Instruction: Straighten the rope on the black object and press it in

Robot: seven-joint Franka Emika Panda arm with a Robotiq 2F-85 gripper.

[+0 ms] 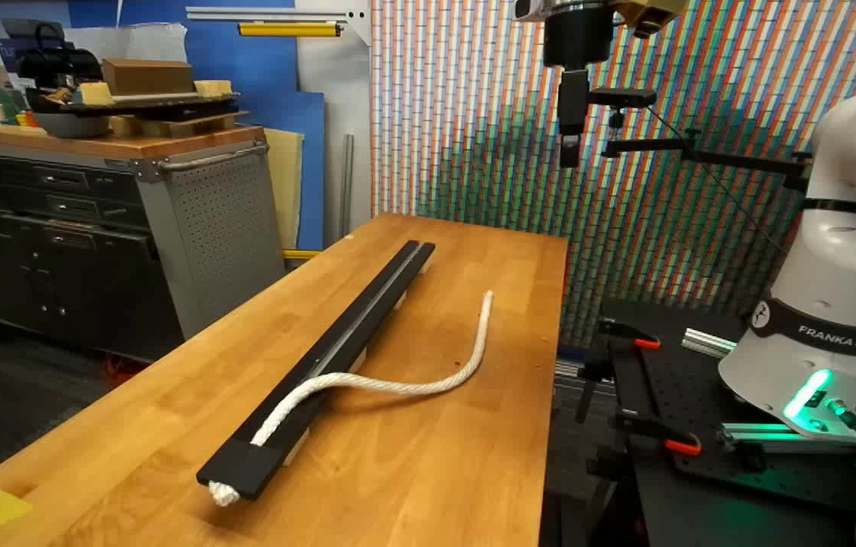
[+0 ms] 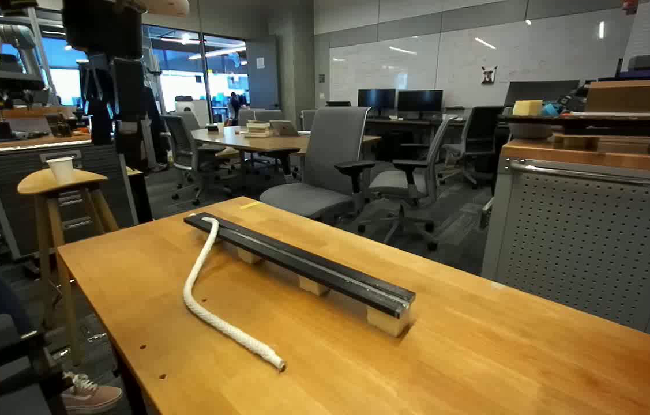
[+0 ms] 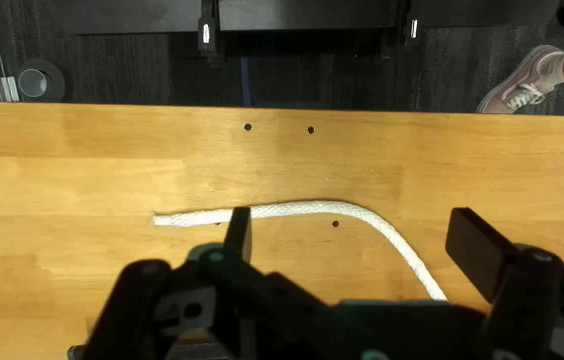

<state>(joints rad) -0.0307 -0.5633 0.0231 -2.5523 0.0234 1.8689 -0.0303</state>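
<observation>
1. In an exterior view, the white braided rope (image 1: 405,388) lies along the near part of the grooved black rail (image 1: 352,342); it then bends right onto the wooden counter (image 1: 473,471), loose end pointing far;
2. its other end pokes out at the rail's near tip;
3. wooden blocks (image 2: 388,321) sit beneath the rail;
4. the jaws are spread wide, well above the rope.

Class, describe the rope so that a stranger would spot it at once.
Find the wooden table that bears a long, grooved black bar. The rope lies on the black bar near one end, then bends off sideways. Unlike the straight black bar, it is white and curved.
</observation>
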